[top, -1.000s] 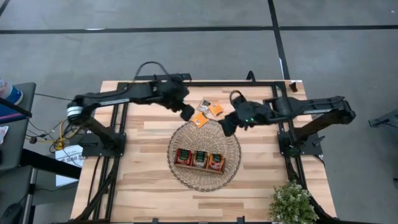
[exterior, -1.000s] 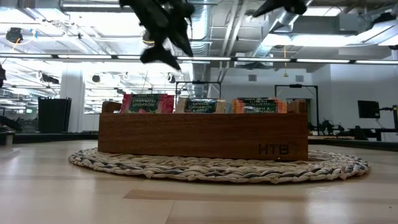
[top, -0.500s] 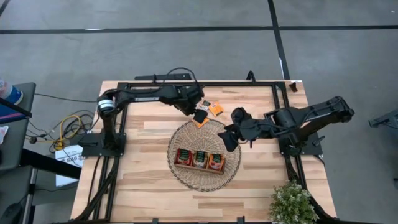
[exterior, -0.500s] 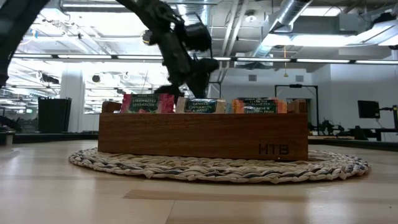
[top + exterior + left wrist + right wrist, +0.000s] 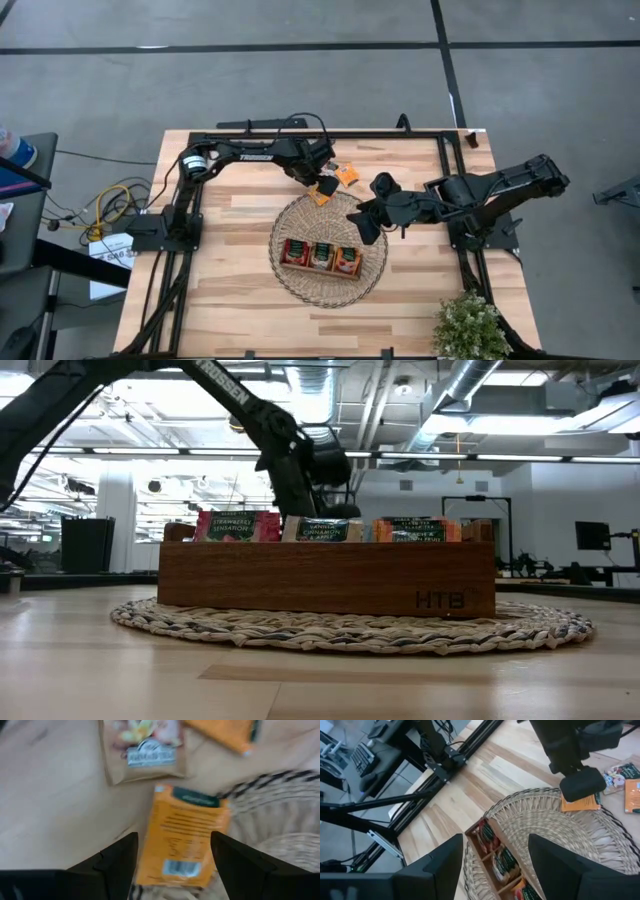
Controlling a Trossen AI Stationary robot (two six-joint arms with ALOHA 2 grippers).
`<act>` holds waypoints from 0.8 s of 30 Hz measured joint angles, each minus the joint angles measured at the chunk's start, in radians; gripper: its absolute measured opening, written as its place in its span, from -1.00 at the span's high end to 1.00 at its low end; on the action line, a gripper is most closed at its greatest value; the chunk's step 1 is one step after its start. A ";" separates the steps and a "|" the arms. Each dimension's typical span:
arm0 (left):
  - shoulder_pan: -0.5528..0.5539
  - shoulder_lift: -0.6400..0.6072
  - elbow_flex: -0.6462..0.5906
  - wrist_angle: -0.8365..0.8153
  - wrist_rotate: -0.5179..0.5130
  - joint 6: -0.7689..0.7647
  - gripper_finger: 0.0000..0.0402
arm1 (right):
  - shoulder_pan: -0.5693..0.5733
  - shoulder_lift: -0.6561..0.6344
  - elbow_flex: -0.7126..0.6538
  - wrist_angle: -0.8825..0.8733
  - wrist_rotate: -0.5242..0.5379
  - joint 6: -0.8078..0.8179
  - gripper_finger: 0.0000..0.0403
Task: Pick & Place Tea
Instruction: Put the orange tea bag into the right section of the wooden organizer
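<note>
Left arm: the left gripper (image 5: 322,184) hangs low over the far rim of the round woven wicker mat (image 5: 372,270), its dark fingers (image 5: 117,857) spread wide to either side of a flat orange tea sachet (image 5: 184,837). That sachet lies half on the pale wooden table (image 5: 230,290) and half on the mat's edge, nothing gripped. Just beyond it on bare wood lie a pale tan sachet with a dark label (image 5: 142,747) and a second orange sachet (image 5: 225,732), each apart from the others.

Centre: the brown three-compartment wooden tray (image 5: 320,575) stands on the mat, holding upright red, orange and tan sachets (image 5: 325,528). Open wicker surrounds the tray on all sides.

Right arm: the right gripper (image 5: 362,222) hovers above the mat's right half, beside the tray, fingers (image 5: 437,865) parted and empty. Bare tabletop lies open along the near edge. A small green potted plant (image 5: 468,328) sits at the near right corner.
</note>
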 joint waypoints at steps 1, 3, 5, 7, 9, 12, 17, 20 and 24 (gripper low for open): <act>0.003 0.013 0.000 -0.001 0.004 0.004 -0.21 | 0.000 0.000 0.000 0.001 0.000 0.003 -0.07; 0.008 0.032 0.000 -0.001 0.028 0.005 -0.21 | 0.000 0.000 0.000 0.001 0.000 0.010 -0.07; 0.010 0.039 0.001 0.002 0.050 0.006 -0.21 | 0.000 0.000 0.000 0.001 0.000 0.010 -0.07; 0.010 0.043 0.003 0.002 0.051 0.010 -0.21 | 0.000 0.000 0.000 0.001 0.000 0.010 -0.07; 0.010 0.043 0.003 0.006 0.049 0.012 -0.19 | 0.000 0.000 0.000 0.001 0.000 0.009 -0.07; 0.010 0.044 0.002 0.009 0.047 0.012 -0.12 | 0.000 0.000 0.000 0.000 0.001 0.008 -0.07; 0.011 0.045 0.001 0.003 0.037 0.012 0.13 | 0.000 0.000 0.000 0.000 0.016 0.000 -0.07; 0.011 0.045 0.000 0.000 0.030 0.012 0.33 | 0.000 0.000 0.000 0.000 0.017 -0.001 -0.07; 0.017 0.048 0.000 0.003 0.031 0.012 0.62 | 0.000 0.000 0.000 0.000 0.017 -0.001 -0.07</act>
